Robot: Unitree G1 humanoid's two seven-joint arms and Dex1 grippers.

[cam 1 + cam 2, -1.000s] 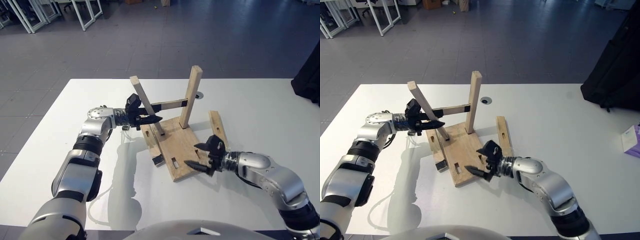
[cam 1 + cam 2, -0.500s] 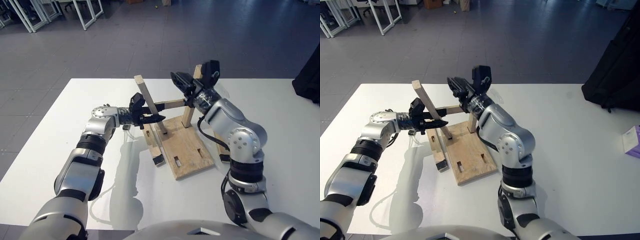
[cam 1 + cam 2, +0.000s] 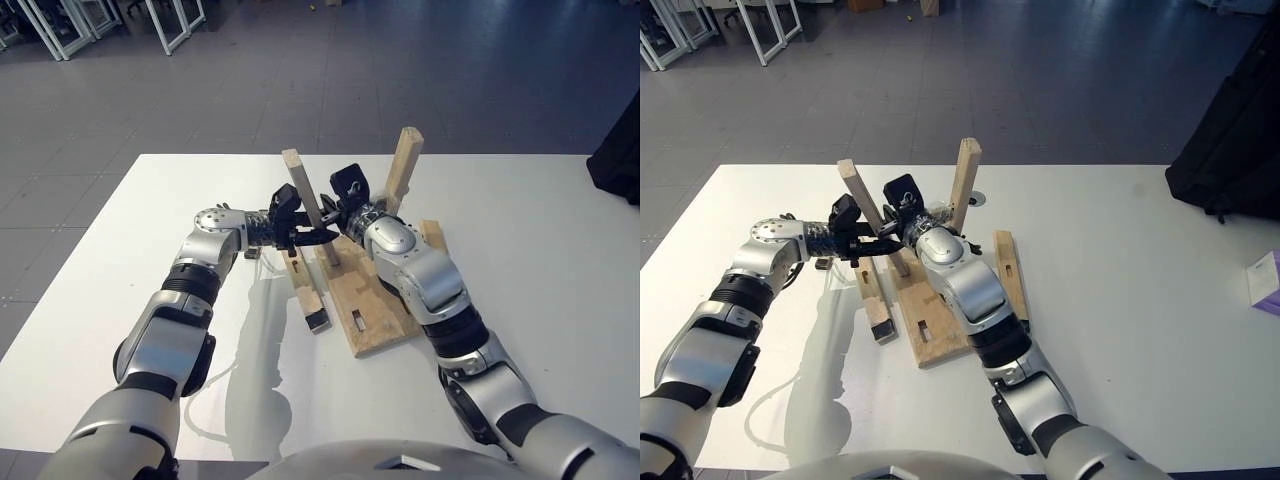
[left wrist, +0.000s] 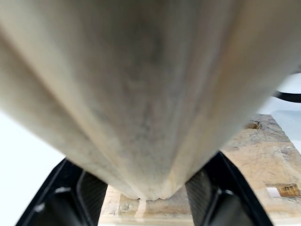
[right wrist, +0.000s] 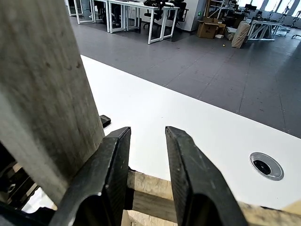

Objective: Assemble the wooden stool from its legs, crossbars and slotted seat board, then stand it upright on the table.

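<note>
Right pincer (image 3: 328, 212) swung from lower right to frame centre, fingers narrowly parted astride pale wooden crossbar (image 5: 149, 203), gripping nothing. Left pincer (image 3: 305, 236) stayed clamped on leaning pale wooden leg (image 3: 300, 185), footed on slotted seat board (image 3: 375, 300), centre of white counter (image 3: 540, 250). Crossbar seating probably next.

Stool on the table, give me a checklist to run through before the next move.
1. Left gripper clamped on the held leg: ok, wood fills the space between its fingers.
2. Right gripper free: ok, fingers apart, nothing between them.
3. Held leg standing straight: not ok, it leans away from the other raised leg.
4. Crossbar seated in both legs: cannot tell, arms hide the joints.
5. All legs fitted: not ok, a loose leg lies on the table beside the seat board.
</note>
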